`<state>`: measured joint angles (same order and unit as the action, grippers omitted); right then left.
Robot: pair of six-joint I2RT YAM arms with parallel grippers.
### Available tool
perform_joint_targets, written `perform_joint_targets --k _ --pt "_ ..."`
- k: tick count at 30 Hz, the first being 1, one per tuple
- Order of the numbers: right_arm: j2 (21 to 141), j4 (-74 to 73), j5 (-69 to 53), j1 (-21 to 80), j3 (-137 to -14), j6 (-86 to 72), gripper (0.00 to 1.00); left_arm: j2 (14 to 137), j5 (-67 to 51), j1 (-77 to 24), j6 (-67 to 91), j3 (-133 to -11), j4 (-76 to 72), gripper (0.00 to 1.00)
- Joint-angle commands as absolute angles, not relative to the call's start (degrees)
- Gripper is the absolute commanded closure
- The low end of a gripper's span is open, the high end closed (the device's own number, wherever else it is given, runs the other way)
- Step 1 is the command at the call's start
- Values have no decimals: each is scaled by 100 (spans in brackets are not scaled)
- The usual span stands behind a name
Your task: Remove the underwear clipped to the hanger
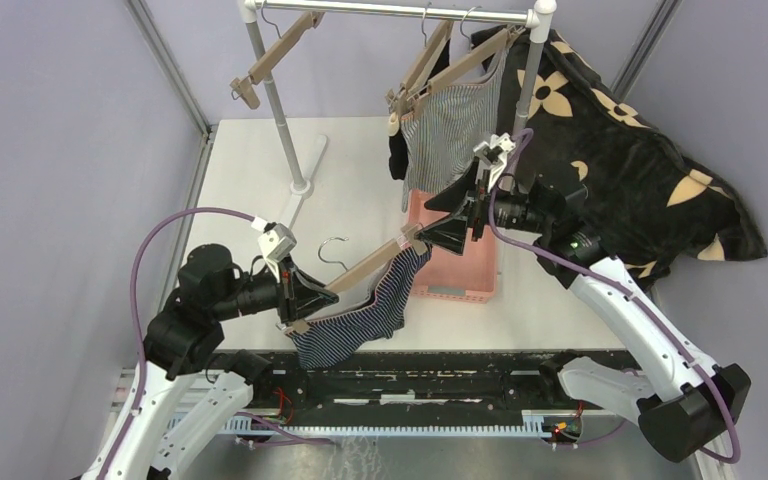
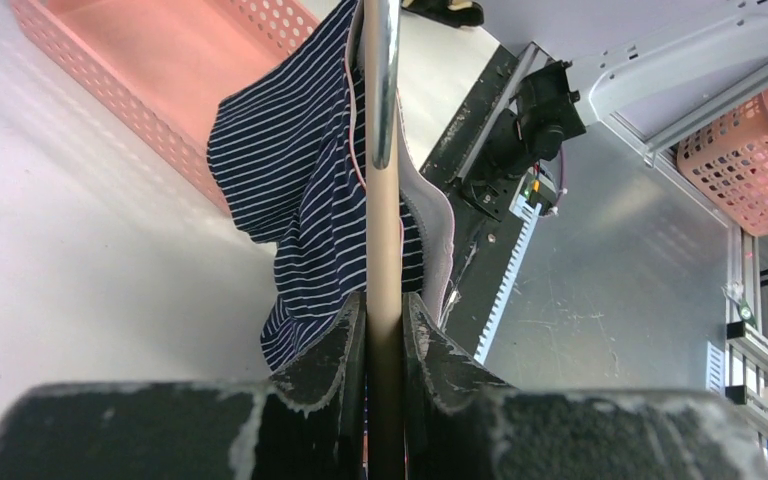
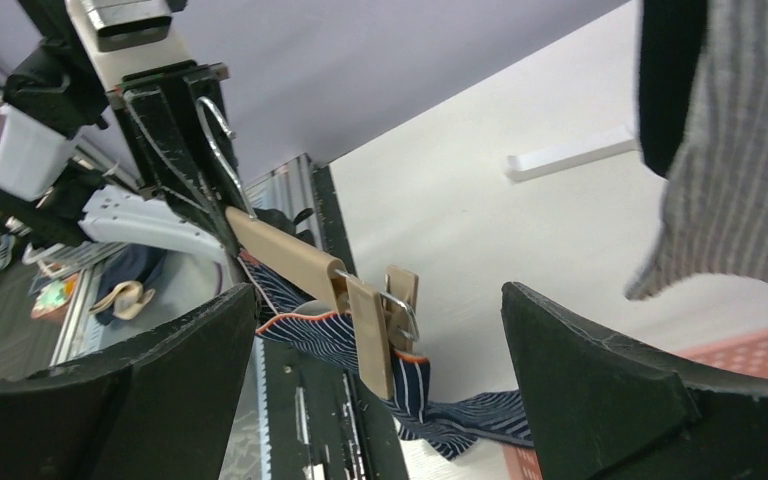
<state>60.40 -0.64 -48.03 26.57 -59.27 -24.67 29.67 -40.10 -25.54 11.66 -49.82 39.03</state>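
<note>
The left fingers (image 1: 312, 298) are clenched on the wooden hanger (image 1: 365, 265) near one end, holding it out over the table (image 1: 250, 180). The navy pair (image 1: 360, 320) hangs from that hanger, draping below and just beyond them. Its far corner is pinned by a clip (image 3: 400, 305) that sits in the gap between the right fingers (image 1: 438, 232), which are spread wide and appear to touch nothing. The grey striped pair (image 1: 450, 125) and the black pair (image 1: 397, 150) hang clipped on the rack (image 1: 390, 10), behind the right fingers.

The likely slip is closing on the wood or the cloth rather than on the clip's levers. The clip would then stay shut, and any pull would twist the hanger in the left fingers, whose hold so near the end gives little resistance. If this clip does open, the cloth may swing from the other corner and miss the basket (image 1: 460, 270) under the right fingers. The grey pair hangs close enough behind to snag.
</note>
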Motion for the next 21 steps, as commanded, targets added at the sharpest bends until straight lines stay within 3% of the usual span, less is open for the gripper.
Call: perform_joint_targets --k 1,8,13,18,20,21 --pt "6197 501 -5212 2893 -6123 -2646 0 2994 -4429 -2565 914 -5300 3674 97" --pt "6352 565 -5084 3069 -5903 -2538 4 2905 -4378 -2566 940 -5415 3674 97" --pt "6482 605 -5145 3155 -5958 -2521 17 2875 -4267 -2564 971 -5436 3639 97" --pt "6431 536 -5174 3221 -5992 -2424 37 2926 -4047 -2565 988 -5393 3639 97" --pt "6417 473 -5155 3246 -5987 -2345 54 2927 -4019 -2563 998 -5379 3626 97" --pt "6401 464 -5143 3257 -5986 -2328 68 2929 -4005 -2562 1003 -5371 3614 97"
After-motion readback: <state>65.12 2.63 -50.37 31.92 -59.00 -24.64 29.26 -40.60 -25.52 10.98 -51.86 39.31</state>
